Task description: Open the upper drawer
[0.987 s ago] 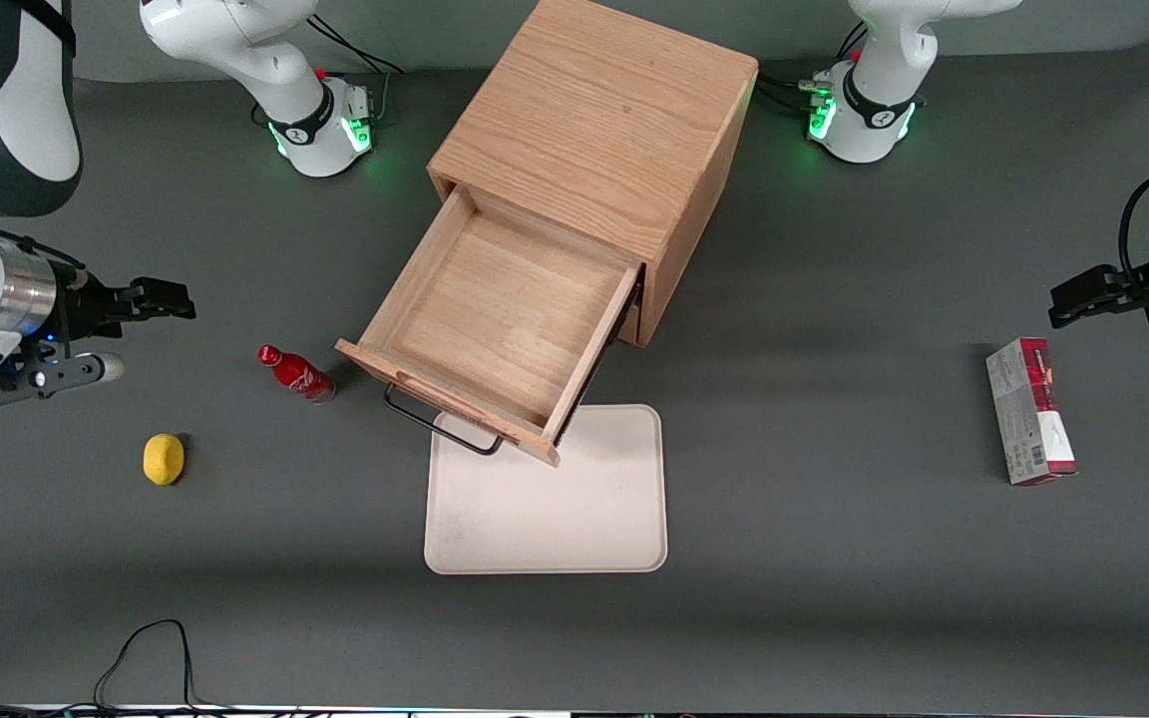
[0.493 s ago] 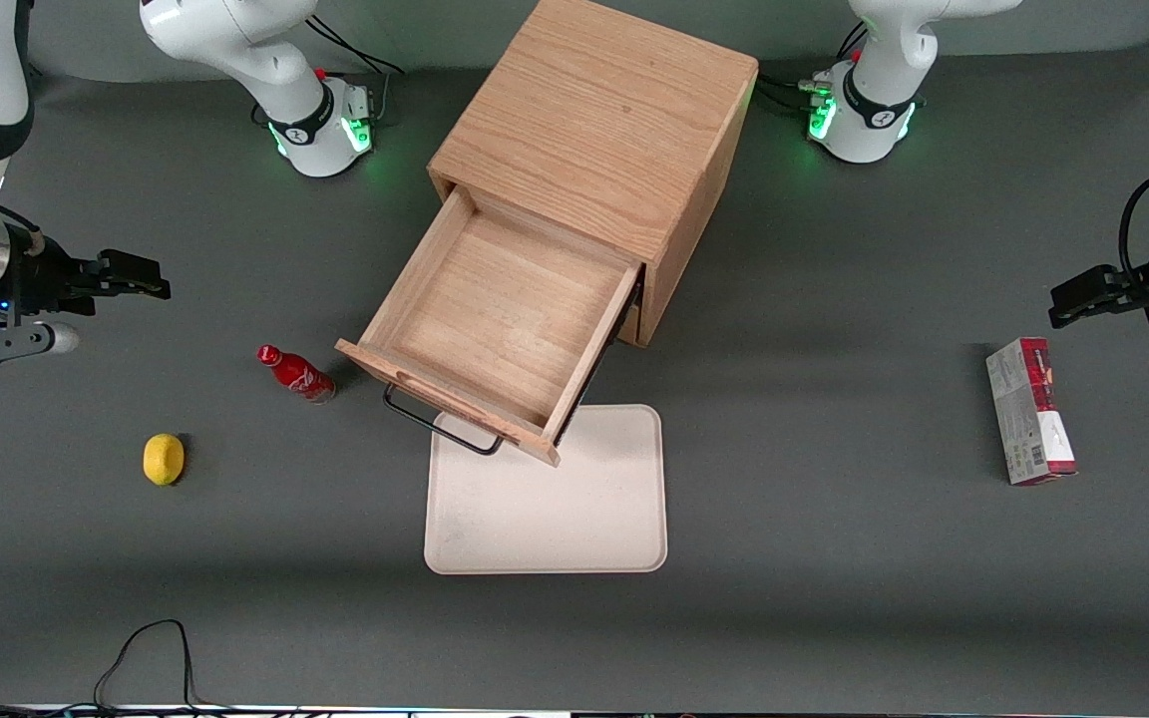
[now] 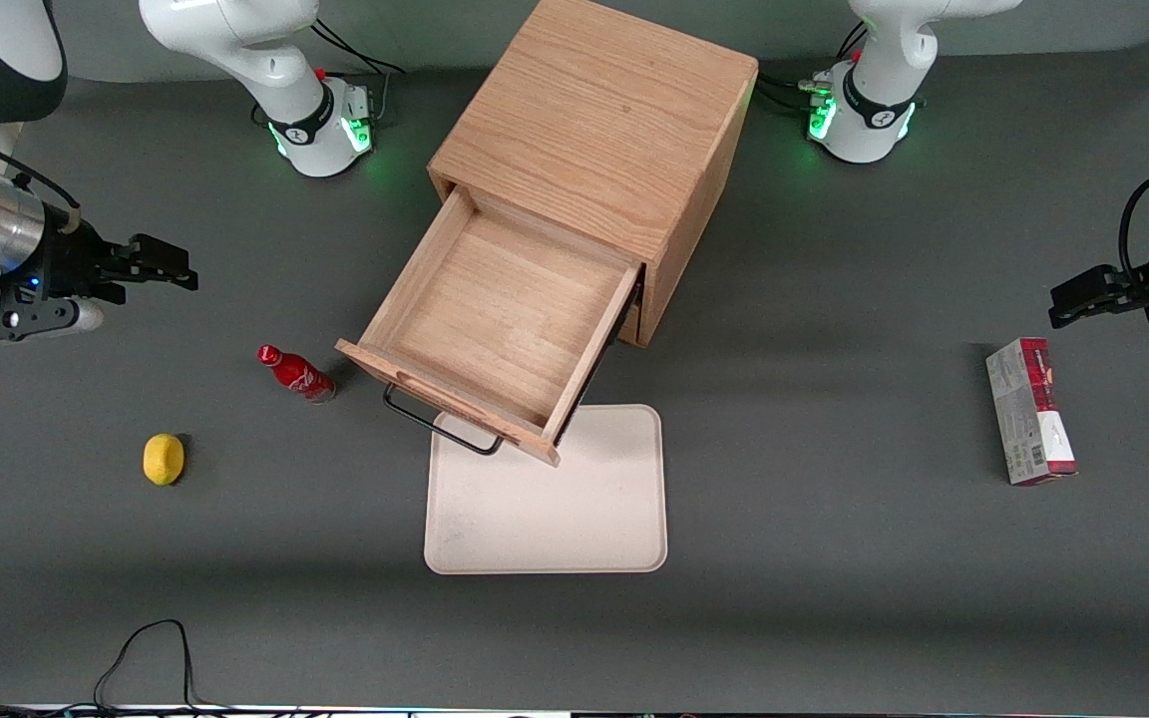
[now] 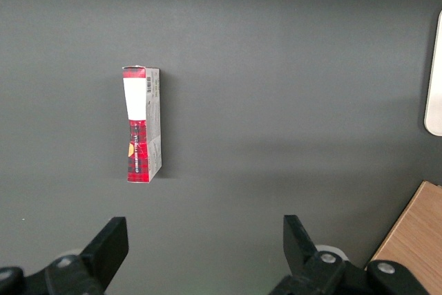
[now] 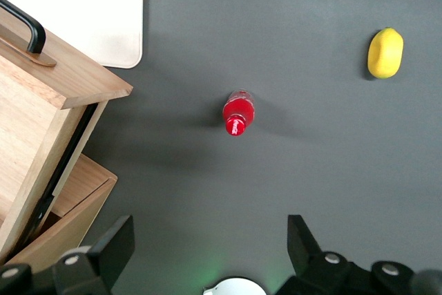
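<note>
Black fingers of the gripper (image 3: 176,277) stand spread apart, holding nothing, as it hangs above the table (image 3: 834,558) toward the working arm's end, well apart from the cabinet (image 3: 599,140). Near it stands a red bottle (image 3: 295,373), with a yellow lemon (image 3: 164,459) nearer the front camera. The upper drawer (image 3: 495,319) is pulled far out of the cabinet, its black handle (image 3: 435,424) overhanging a cream tray (image 3: 574,509). A red-and-grey box (image 3: 1029,411) lies toward the parked arm's end.
</note>
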Motion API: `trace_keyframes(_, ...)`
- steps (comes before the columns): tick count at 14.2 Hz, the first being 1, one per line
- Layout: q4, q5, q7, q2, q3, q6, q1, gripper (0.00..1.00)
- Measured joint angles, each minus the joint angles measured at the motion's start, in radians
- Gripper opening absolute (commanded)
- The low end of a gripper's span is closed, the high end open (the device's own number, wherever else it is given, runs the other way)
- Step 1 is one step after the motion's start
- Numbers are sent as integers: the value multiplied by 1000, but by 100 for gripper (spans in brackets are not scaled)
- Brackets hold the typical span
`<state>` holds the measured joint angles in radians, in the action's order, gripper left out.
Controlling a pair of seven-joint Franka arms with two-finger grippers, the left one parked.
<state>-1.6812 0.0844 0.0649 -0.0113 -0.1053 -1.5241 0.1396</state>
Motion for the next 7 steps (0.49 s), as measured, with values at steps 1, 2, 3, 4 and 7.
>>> trace_keyframes(1,0,-2,0,-6,13,4,-24,100)
trace_keyframes(2,0,-18,0,-11,29,1,-43,100)
trace_keyframes(3,0,-53,-8,-14,52,-7,-54,100)
trace_keyframes(4,0,-74,-33,-18,74,-18,-56,100)
trace_keyframes(7,0,-79,-55,-40,99,-28,-56,100)
